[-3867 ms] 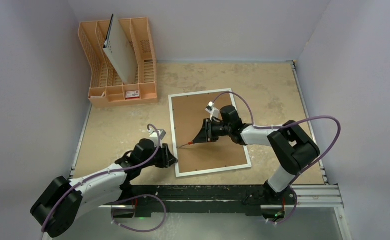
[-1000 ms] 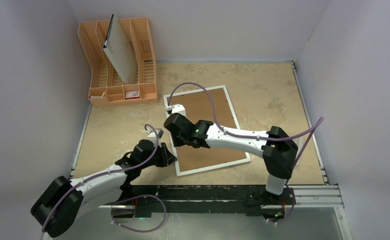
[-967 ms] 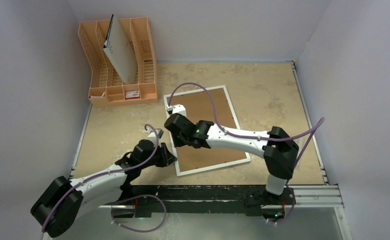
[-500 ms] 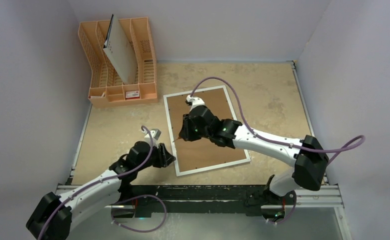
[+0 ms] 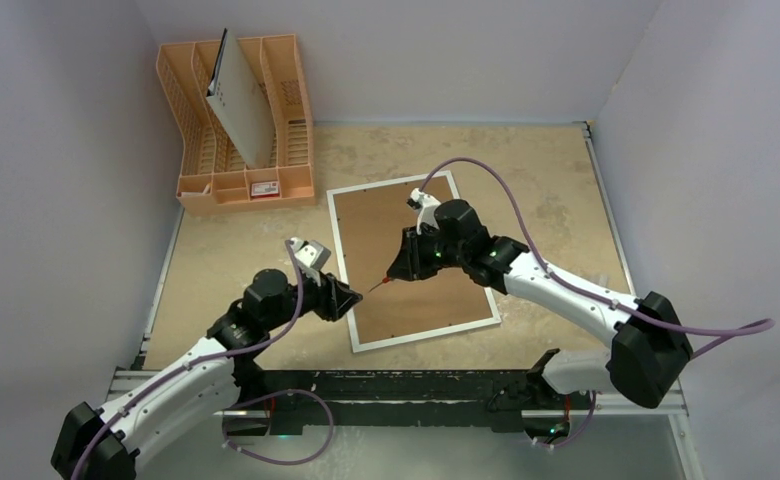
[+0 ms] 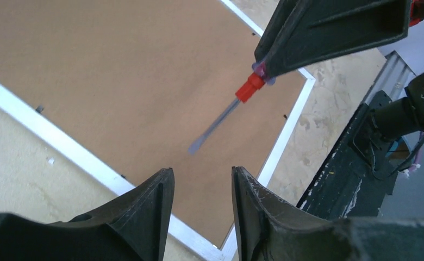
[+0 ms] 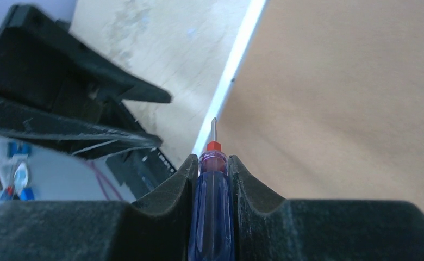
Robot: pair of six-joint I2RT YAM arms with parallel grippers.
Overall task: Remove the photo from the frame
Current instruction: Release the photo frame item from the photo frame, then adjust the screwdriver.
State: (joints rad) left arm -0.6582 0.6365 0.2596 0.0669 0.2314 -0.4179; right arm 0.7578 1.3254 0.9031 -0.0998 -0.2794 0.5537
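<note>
The frame [image 5: 436,300] lies face down on the table, with its brown fibreboard back up and a narrow white border. The photo is hidden under the backing. My right gripper [image 5: 398,272] is shut on a blue-handled screwdriver [image 5: 378,287] with a red collar. The blade hovers over the back near the frame's left edge. In the right wrist view the gripper [image 7: 212,163] clamps the handle [image 7: 211,217] above the brown back [image 7: 335,109]. My left gripper [image 5: 354,298] is open and empty at the frame's left edge. In the left wrist view [image 6: 201,179] the screwdriver [image 6: 220,119] is just ahead.
An orange plastic rack [image 5: 198,160] stands at the back left, with a grey-white holed board [image 5: 238,105] leaning in it. A metal rail [image 5: 416,385] runs along the near table edge. Walls close in the left, back and right.
My right arm swung from the frame's left edge back to the right over the backing, still holding the screwdriver. My left gripper rose and moved right towards the blade. The frame has turned slightly.
</note>
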